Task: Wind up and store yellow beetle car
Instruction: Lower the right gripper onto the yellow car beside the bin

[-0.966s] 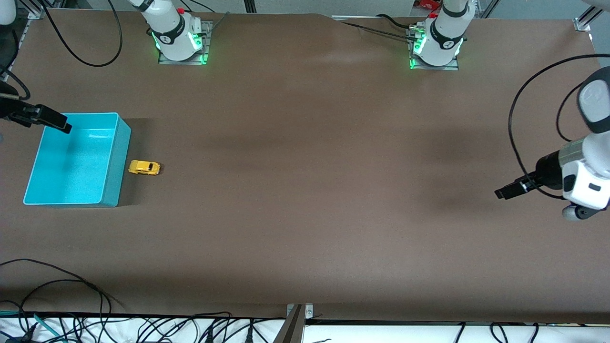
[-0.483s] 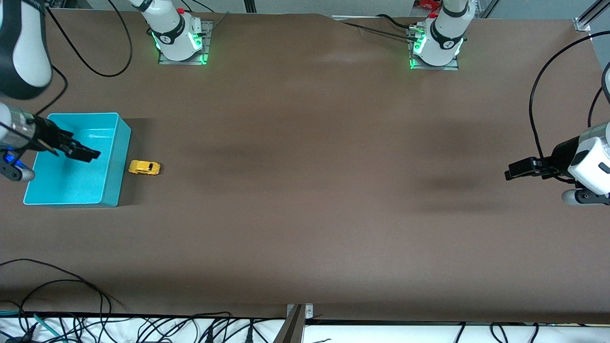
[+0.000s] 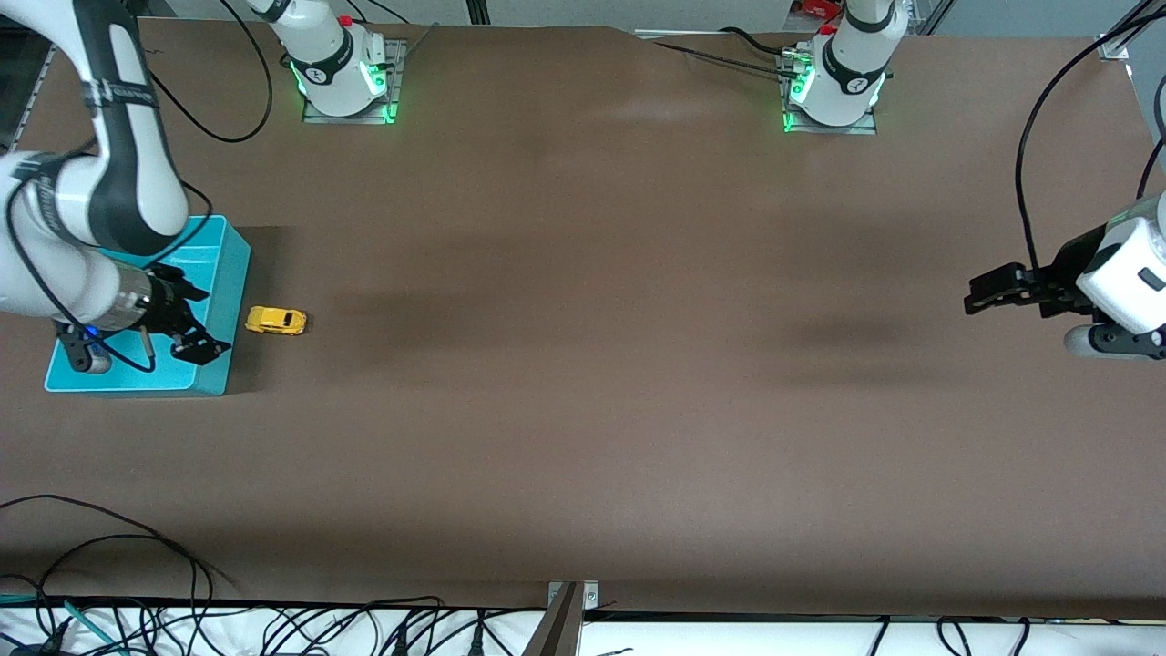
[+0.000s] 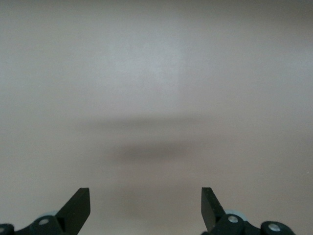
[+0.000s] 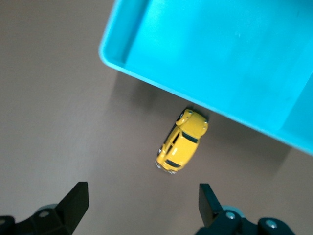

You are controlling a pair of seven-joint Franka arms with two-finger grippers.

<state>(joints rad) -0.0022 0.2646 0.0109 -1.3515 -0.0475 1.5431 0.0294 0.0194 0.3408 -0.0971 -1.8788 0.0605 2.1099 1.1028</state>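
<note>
- Right gripper point(image 3: 196, 330): it hangs over the edge of the turquoise bin point(image 3: 137, 375) that faces the car, at the right arm's end of the surface point(image 3: 583, 364). The right wrist view shows its jaws spread wide and empty, with both black fingertips point(image 5: 76, 200) framing bare surface.
- Turquoise bin: it is open-topped, and no contents are visible in it. The right arm covers much of it in the front view.
- Yellow beetle car point(image 3: 276, 320): it rests on its wheels on the surface, just beside the bin wall toward the middle of the surface, apart from the wall by a narrow gap. In the right wrist view the car point(image 5: 182, 142) lies ahead of the spread jaws, not yet between them, and set at a diagonal to the jaw line.
- Step in hand: this appears to be the approach for the first grasp. The car is untouched, so neither winding nor storing has begun.
- Next move: the right gripper would need to shift off the bin to above the car and turn so the jaws close across the body's narrow width. It then descends without striking the bin wall. The small, rounded body may slip from an off-centre grip.
- Left gripper point(image 3: 997, 292): it waits above bare surface at the left arm's end, well apart from the car. Its jaws are spread and hold nothing.
</note>
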